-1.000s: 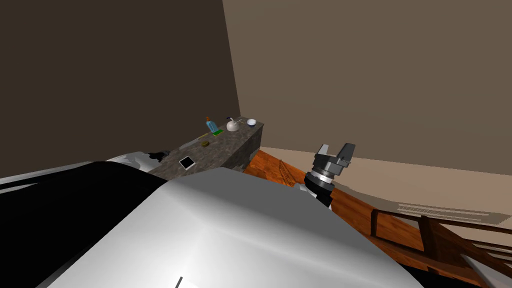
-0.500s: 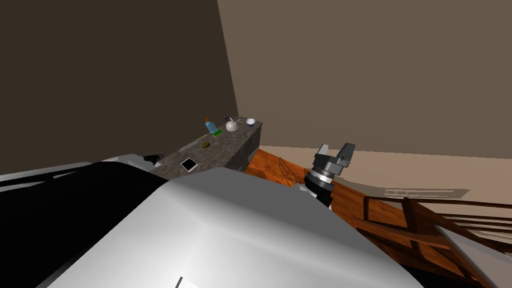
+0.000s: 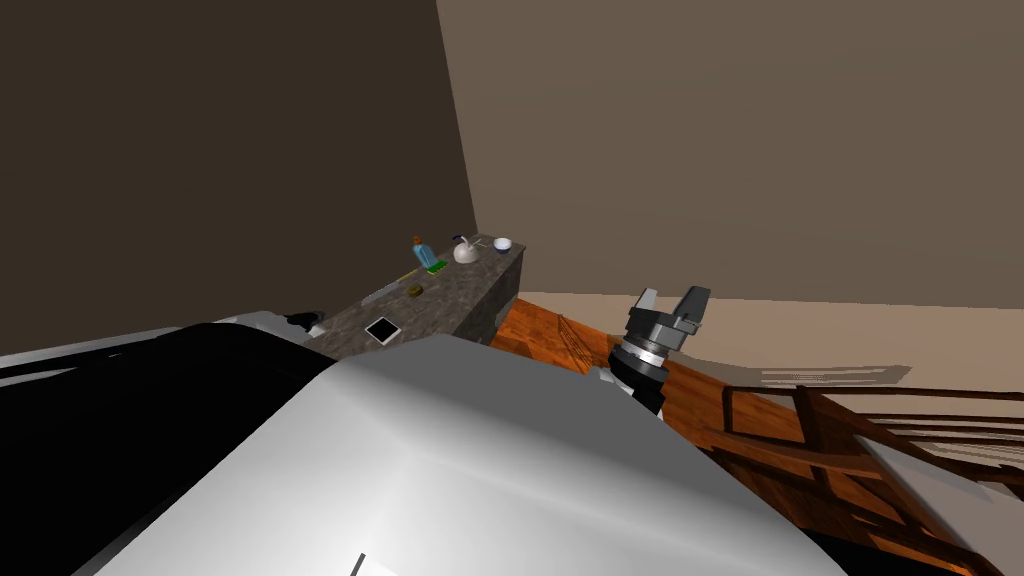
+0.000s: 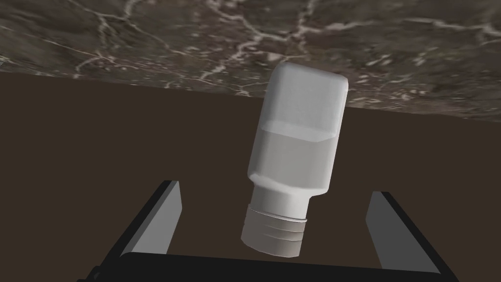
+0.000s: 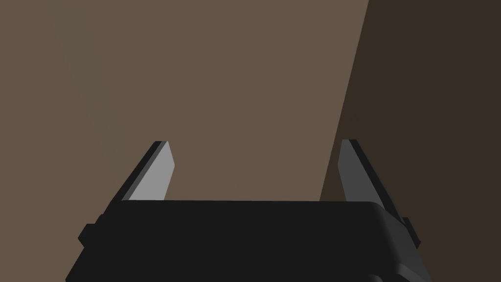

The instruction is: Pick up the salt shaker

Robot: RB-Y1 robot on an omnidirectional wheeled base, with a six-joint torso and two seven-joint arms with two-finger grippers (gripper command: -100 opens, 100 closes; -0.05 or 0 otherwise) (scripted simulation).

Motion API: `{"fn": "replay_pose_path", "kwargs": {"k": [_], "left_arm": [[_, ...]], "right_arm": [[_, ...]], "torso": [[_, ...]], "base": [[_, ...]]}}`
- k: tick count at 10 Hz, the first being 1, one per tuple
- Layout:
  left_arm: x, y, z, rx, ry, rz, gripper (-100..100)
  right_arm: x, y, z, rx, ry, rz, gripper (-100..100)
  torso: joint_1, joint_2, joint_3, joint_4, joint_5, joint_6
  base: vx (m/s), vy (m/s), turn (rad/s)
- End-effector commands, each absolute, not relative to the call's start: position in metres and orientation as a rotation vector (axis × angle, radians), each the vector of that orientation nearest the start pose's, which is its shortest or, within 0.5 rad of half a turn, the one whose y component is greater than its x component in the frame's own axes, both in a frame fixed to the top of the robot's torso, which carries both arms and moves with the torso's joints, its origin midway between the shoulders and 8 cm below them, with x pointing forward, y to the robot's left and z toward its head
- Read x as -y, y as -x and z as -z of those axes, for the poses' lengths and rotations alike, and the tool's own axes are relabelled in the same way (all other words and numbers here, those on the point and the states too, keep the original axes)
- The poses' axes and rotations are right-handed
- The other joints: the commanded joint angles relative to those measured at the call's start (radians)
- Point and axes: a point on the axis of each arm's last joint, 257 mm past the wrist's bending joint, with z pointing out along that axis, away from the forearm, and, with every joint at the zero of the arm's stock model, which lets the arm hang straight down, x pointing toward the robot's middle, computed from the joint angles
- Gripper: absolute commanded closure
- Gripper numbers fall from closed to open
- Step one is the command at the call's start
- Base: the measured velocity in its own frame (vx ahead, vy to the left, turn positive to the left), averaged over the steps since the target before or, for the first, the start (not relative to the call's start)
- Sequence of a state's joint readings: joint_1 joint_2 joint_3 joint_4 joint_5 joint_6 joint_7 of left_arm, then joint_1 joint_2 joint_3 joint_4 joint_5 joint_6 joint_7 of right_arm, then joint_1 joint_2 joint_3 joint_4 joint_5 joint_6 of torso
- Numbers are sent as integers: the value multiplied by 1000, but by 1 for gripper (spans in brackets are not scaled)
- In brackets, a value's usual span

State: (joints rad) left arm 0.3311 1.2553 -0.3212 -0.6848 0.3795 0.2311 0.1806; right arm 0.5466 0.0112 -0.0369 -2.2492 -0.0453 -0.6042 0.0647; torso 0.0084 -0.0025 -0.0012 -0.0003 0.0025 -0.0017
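- 2 fingers [image 4: 164, 220] of the left gripper [image 4: 275, 188] stand wide apart on either side of the salt shaker [image 4: 298, 147]. Neither touches it, and nothing is gripped.
- 1 pale grey-white body with a ribbed cap: the salt shaker points its cap toward the gripper's dark box, its base on the veined stone counter [image 4: 147, 29], and it leans a little against the fingers' line.
- The right gripper [image 3: 674, 295] is raised off the counter's end, above the wooden floor [image 3: 540, 335], its 2 fingers spread and empty.
- Farther along the counter stand 1 blue bottle [image 3: 424, 251], 1 white kettle [image 3: 465, 251] and 1 bowl [image 3: 502, 244].
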Motion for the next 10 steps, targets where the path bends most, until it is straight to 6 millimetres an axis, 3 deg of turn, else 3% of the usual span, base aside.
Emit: {"fn": "replay_pose_path", "kwargs": {"k": [1, 2, 6, 7, 8, 9, 10], "left_arm": [[-892, -76, 303, -1709, 1515, -737, -100], [-892, -76, 303, -1709, 1514, -738, 100], [-896, -74, 296, -1710, 1502, -758, 100], [-896, -74, 296, -1710, 1502, -757, 0], [-892, -78, 299, -1713, 1513, -734, 100], [-895, -76, 297, -1712, 1506, -747, 100], [-894, -76, 298, -1713, 1508, -743, 0]], "right_arm": [[302, -324, -16, -566, -638, -1219, 0], [302, -324, -16, -566, -639, -1219, 0], [302, -324, -16, -566, -639, -1220, 0], [302, -324, -16, -566, -639, -1220, 0], [302, -324, -16, -566, -639, -1220, 0], [302, -324, -16, -566, -639, -1220, 0], [302, -324, -16, -566, -639, -1220, 0]], "torso": [[0, 0, 0, 0, 0, 0], [-2, 0, 0, 0, 0, 0], [1, 1, 1, 1, 7, -1], [2, 1, 1, 1, 7, -1], [2, 1, 1, 1, 7, -1], [-1, 1, 1, 1, 7, -2], [0, 1, 1, 1, 6, -1]], "base": [[-1, 50, -15], [0, 8, 0], [-1, 2, -1], [0, 0, 0], [-4, -50, 50], [-3, -36, 21], [-1, -6, 0]]}}
